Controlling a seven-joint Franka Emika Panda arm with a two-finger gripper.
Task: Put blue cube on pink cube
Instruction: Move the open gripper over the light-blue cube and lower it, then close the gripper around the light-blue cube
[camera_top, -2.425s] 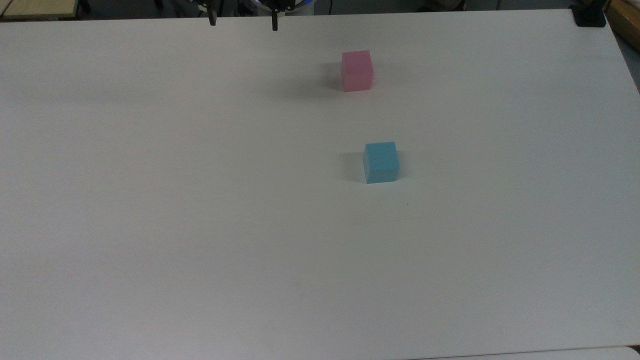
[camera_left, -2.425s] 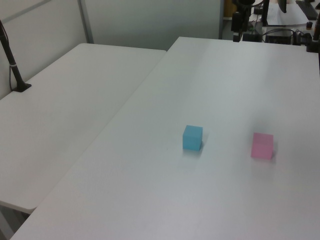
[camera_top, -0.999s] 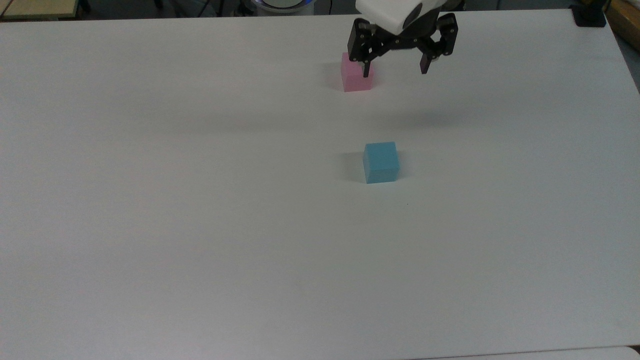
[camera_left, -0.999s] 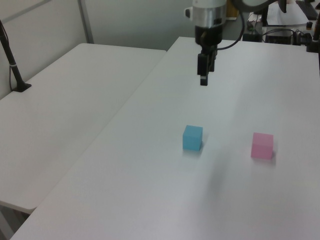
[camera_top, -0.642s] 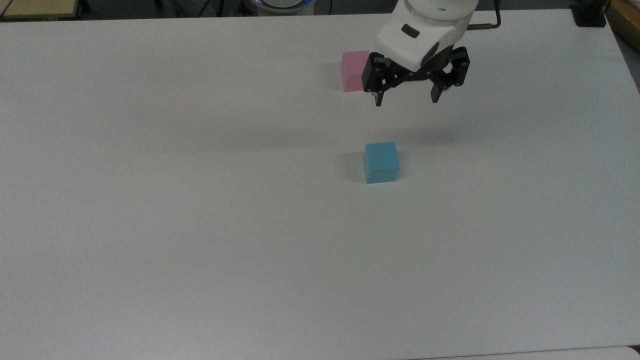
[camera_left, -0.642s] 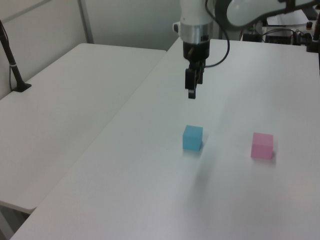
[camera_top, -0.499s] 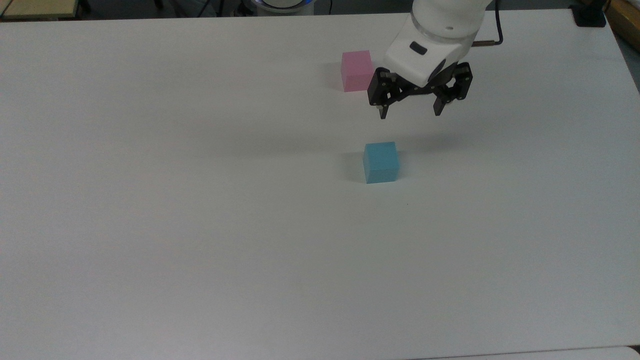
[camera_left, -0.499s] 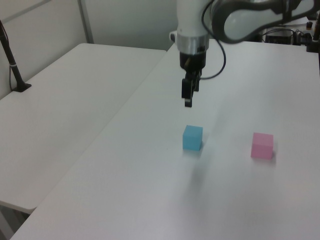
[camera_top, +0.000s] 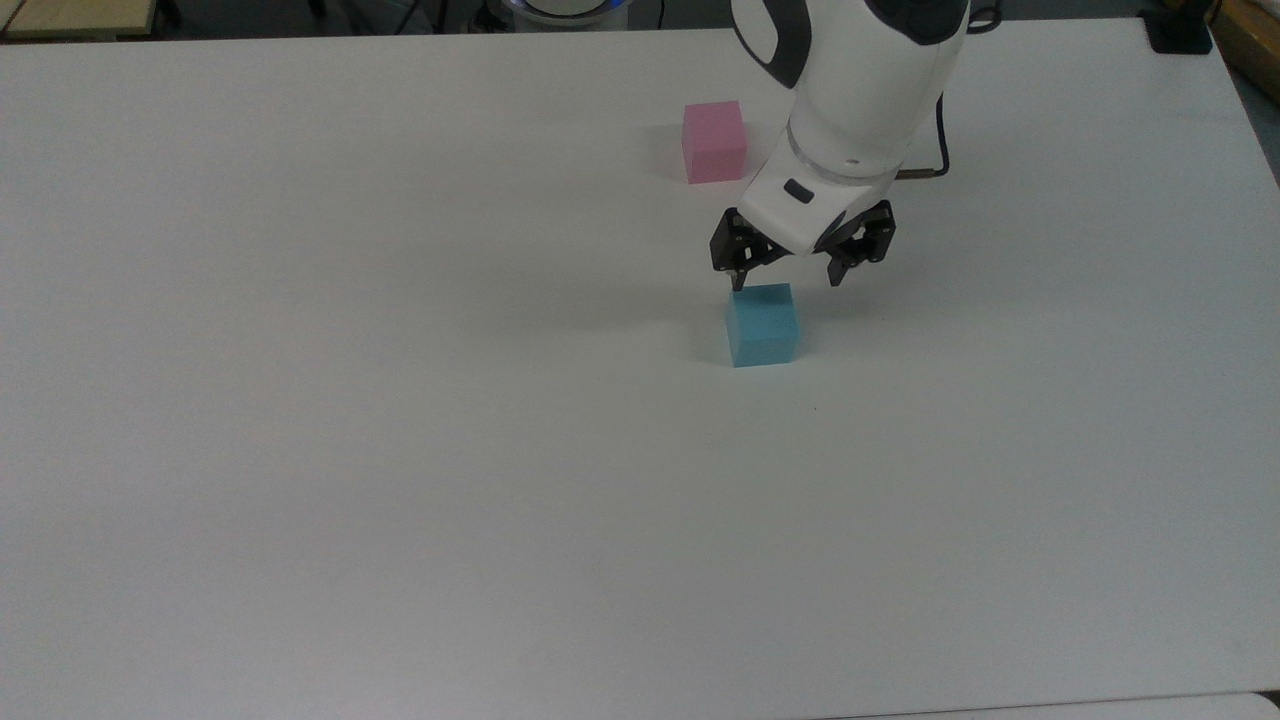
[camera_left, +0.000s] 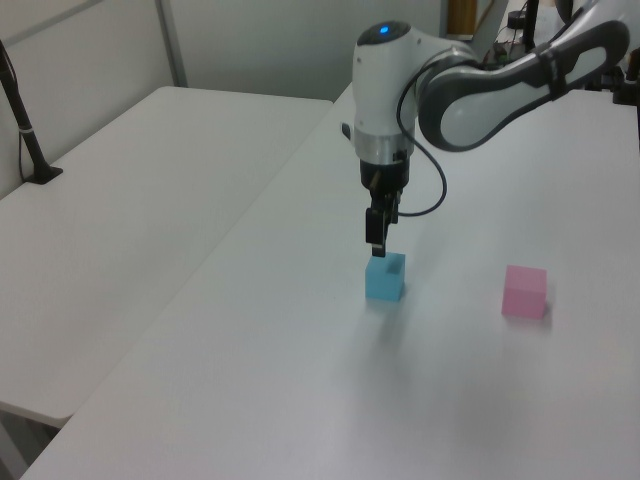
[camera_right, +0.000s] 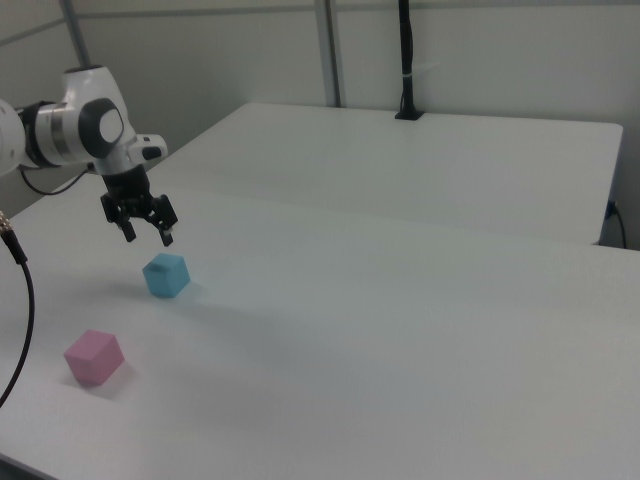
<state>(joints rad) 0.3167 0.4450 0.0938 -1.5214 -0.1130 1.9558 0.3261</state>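
Gripper (camera_top: 787, 285) fingers spread, hovering just above blue cube (camera_top: 762, 325); pink cube (camera_top: 714, 141) apart, mid-table (camera_top: 400, 450).

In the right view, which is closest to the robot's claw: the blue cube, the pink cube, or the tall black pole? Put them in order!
From the gripper:
1. The blue cube, just below the claw.
2. The pink cube, lower down, toward the right view's left.
3. The black pole, far off on the other table, toward the right view's top.
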